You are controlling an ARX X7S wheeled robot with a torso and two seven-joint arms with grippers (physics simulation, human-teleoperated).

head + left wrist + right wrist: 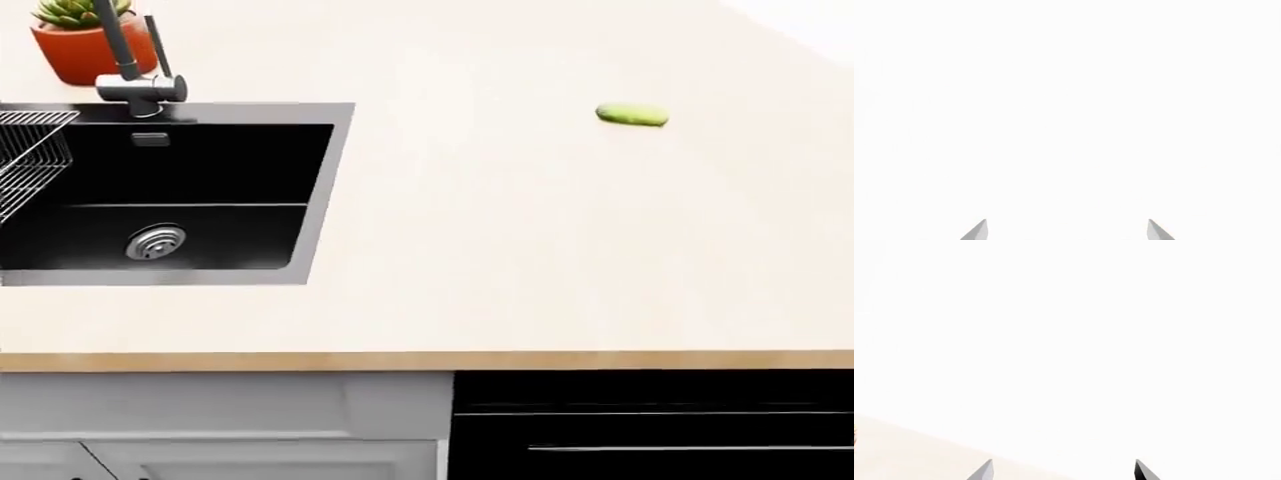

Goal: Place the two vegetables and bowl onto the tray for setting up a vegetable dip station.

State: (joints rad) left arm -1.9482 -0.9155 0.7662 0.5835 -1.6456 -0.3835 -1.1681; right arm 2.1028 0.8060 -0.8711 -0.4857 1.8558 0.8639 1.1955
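In the head view a small light green cucumber (631, 115) lies on the pale countertop (534, 230) at the far right. The carrot, the bowl and the tray are out of view. Neither arm shows in the head view. The left wrist view shows my left gripper (1067, 229) open, its two grey fingertips (977, 231) wide apart against plain white, nothing between them. The right wrist view shows my right gripper (1064, 470) open too, fingertips (984, 471) apart, over white with a strip of pale counter (907, 450) at one corner.
A black sink (174, 190) with a drain is set into the counter at the left, with a grey tap (134, 70), a wire rack (30, 155) and a terracotta plant pot (80, 45) behind it. The counter's front edge (427, 360) runs above cabinet doors.
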